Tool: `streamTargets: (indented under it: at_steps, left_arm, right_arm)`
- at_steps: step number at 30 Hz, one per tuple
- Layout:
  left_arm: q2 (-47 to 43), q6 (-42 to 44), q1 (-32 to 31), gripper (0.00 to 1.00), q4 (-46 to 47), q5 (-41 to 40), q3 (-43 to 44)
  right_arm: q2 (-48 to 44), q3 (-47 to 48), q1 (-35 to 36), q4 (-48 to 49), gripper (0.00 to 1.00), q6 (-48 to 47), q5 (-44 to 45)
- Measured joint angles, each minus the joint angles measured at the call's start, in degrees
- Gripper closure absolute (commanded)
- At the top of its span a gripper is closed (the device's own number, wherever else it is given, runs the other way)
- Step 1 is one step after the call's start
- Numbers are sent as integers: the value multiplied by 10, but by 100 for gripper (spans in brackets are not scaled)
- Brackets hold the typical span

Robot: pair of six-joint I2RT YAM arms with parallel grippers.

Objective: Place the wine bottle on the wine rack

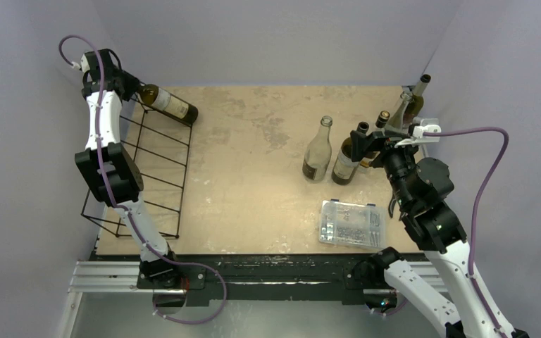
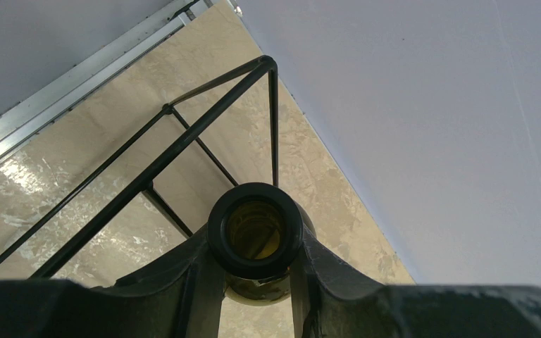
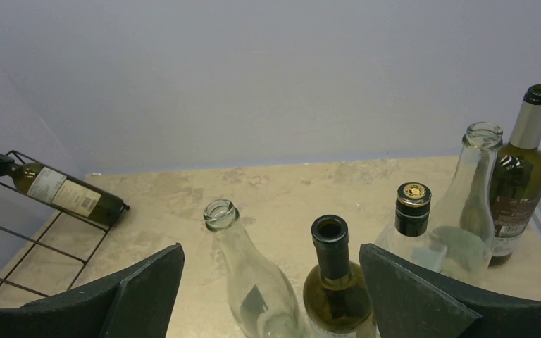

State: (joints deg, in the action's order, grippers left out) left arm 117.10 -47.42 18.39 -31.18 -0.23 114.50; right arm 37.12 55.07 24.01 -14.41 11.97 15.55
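A green wine bottle (image 1: 169,104) with a pale label lies slanted across the far end of the black wire wine rack (image 1: 156,173) at the table's left. My left gripper (image 1: 128,86) is shut on its neck; in the left wrist view the fingers (image 2: 197,274) flank the black-foiled mouth (image 2: 255,229), with rack wires (image 2: 183,144) beyond. The bottle also shows in the right wrist view (image 3: 63,191). My right gripper (image 3: 271,282) is open and empty, above a clear bottle (image 3: 250,282) and a green open bottle (image 3: 334,282).
Several upright bottles stand at the back right (image 1: 347,158), including a clear one (image 1: 318,151) and a tall one by the wall (image 1: 414,102). A clear plastic box of small parts (image 1: 352,223) lies near the front right. Walls close in left, back and right.
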Motion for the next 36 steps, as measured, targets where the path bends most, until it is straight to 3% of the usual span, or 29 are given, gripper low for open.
streamTargets:
  at_steps: [25,36]
  left_arm:
    - [32,-10,21,68,11,42,23]
    - [40,-13,27,52,7,47,28]
  right_arm:
    - [18,5,0,-2,1,0,0]
    - [26,7,0,-2,1,0,0]
